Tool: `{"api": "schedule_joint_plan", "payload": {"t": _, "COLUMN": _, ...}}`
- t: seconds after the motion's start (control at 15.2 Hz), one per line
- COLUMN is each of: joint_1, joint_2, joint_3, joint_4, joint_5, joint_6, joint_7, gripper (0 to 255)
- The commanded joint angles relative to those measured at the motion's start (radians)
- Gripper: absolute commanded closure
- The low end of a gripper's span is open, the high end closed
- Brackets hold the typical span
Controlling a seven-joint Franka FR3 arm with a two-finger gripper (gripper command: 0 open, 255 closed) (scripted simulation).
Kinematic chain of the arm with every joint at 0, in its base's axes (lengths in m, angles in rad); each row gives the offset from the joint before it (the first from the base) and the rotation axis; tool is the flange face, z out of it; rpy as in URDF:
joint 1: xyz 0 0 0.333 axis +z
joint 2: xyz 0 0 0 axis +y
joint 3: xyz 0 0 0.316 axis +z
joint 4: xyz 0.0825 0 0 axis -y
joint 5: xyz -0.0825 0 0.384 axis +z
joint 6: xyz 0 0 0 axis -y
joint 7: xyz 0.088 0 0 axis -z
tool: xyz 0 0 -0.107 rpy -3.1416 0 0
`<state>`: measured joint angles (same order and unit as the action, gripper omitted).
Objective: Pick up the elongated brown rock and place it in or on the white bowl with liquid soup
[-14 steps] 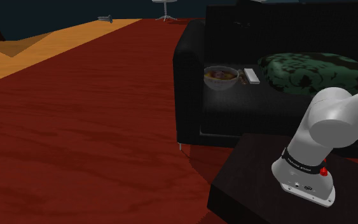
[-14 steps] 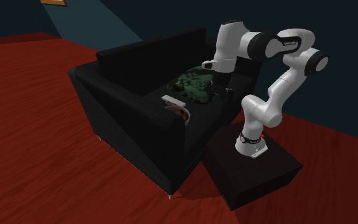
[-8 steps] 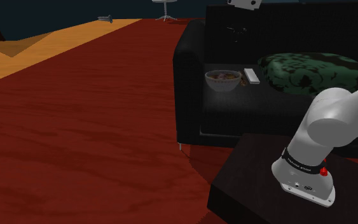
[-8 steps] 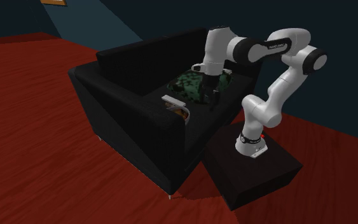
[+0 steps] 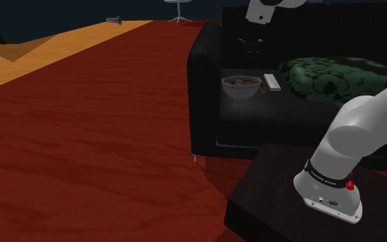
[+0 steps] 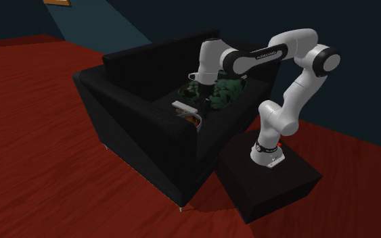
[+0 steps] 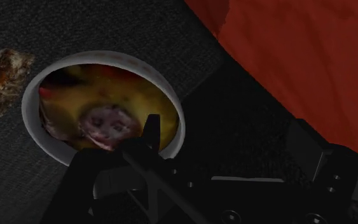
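The fingers (image 7: 151,133) hover over the white soup bowl (image 7: 107,57); their opening cannot be told. The brown rock (image 7: 2,83) lies beside it, unheld.

We've got a black sofa (image 5: 204,89) and we place the bowl and rock on it. All around it we see a deep red wood-grain floor (image 5: 82,151). Well out past its armrest, the red gives way to a paler orange wood strip (image 5: 40,48). On its seat we spot a green patterned cushion (image 5: 336,75). Behind its backrest rises a dark blue-grey wall (image 6: 148,20), with an orange frame corner (image 6: 57,3) high up. We're in dim light throughout.
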<state>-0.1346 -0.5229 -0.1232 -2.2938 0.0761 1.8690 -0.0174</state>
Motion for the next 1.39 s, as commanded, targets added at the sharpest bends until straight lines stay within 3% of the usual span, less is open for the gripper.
{"api": "schedule_joint_plan", "payload": {"t": 0.0, "joint_1": -0.027, "joint_2": 0.044, "joint_3": -0.025, "joint_4": 0.008, "joint_5": -0.007, "joint_6": 0.03, "joint_7": 0.012, "gripper": 0}}
{"api": "schedule_joint_plan", "payload": {"t": 0.66, "joint_1": -0.135, "joint_2": 0.254, "joint_3": -0.135, "joint_4": 0.053, "joint_5": -0.011, "joint_6": 0.167, "joint_7": 0.091, "gripper": 0}}
{"api": "schedule_joint_plan", "payload": {"t": 1.32, "joint_1": -0.237, "joint_2": 0.456, "joint_3": -0.249, "joint_4": 0.109, "joint_5": 0.028, "joint_6": 0.276, "joint_7": 0.153, "gripper": 0}}
